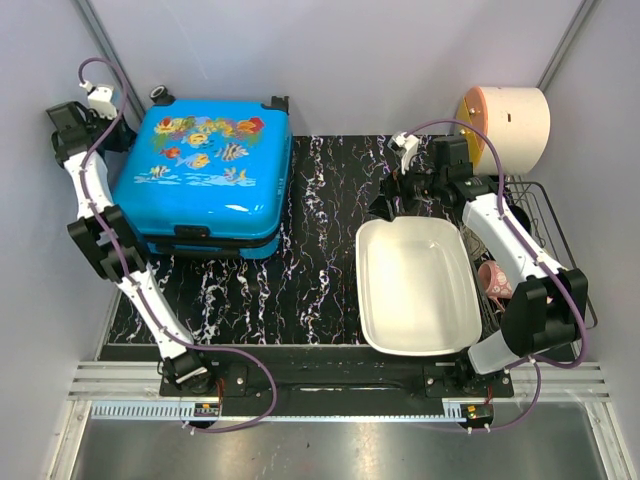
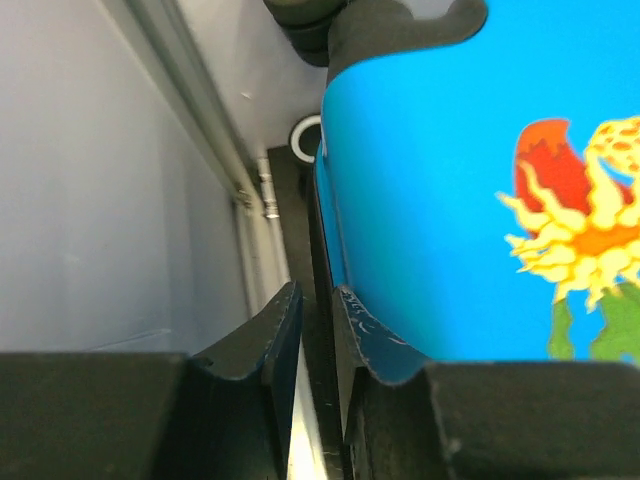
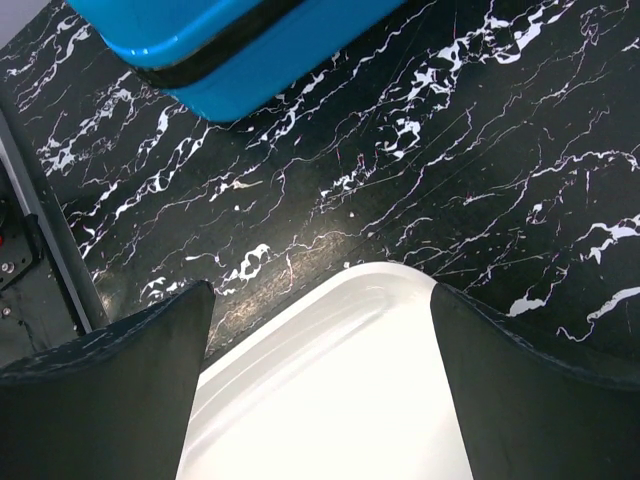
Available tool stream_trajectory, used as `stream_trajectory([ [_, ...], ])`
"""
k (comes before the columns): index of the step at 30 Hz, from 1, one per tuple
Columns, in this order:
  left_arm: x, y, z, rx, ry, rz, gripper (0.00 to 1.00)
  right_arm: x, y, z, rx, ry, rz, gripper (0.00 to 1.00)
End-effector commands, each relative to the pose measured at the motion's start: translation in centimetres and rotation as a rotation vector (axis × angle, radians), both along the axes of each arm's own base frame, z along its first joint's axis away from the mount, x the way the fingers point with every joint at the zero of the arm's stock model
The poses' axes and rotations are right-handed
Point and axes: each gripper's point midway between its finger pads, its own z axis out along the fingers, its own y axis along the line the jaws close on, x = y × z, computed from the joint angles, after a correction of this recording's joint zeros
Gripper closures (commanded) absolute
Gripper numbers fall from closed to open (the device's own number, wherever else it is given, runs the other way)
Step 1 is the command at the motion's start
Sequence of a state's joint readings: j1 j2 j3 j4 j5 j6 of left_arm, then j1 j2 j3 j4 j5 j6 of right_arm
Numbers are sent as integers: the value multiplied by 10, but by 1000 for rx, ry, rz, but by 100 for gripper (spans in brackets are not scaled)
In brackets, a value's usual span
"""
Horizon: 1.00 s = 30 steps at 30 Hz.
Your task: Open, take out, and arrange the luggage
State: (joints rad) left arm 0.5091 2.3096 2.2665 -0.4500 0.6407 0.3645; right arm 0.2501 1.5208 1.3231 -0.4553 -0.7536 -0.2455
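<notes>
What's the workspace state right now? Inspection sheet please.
Surface: black marbled tabletop.
Job's things: luggage closed, lying flat, far left.
Clutter: white basin near right; wire rack holding a pink cup; cream cylinder far right.
Grippers: left claw nearly closed at the luggage's edge, grip unclear; right claw open above the basin's corner.
Cables: purple cables along both arms.
Surroundings: pale walls; metal rail at near edge.

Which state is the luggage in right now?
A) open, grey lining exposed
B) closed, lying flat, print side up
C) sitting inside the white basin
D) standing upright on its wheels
B: the luggage lies flat on the table with its fish-print shell facing up and both halves together, no lining showing.
</notes>
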Motion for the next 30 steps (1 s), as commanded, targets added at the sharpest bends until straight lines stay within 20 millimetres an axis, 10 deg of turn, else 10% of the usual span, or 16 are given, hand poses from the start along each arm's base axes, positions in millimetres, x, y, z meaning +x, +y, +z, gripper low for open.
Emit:
stream_trajectory([
  [1, -92, -217, -148, -714, 722, -330, 76, 0, 11, 9, 43, -33, 26, 0],
  [11, -91, -242, -118, -608, 662, -395, 64, 18, 11, -22, -42, -68, 28, 2],
  [20, -75, -177, -17, -534, 396, -172, 16, 29, 50, -57, -100, -79, 107, 5],
  [24, -105, -158, 32, -502, 343, -62, 11, 7, 81, -58, -85, -75, 177, 5],
  [30, -181, -151, 24, -588, 419, 118, 4, -22, 122, -36, -25, -112, 186, 6],
])
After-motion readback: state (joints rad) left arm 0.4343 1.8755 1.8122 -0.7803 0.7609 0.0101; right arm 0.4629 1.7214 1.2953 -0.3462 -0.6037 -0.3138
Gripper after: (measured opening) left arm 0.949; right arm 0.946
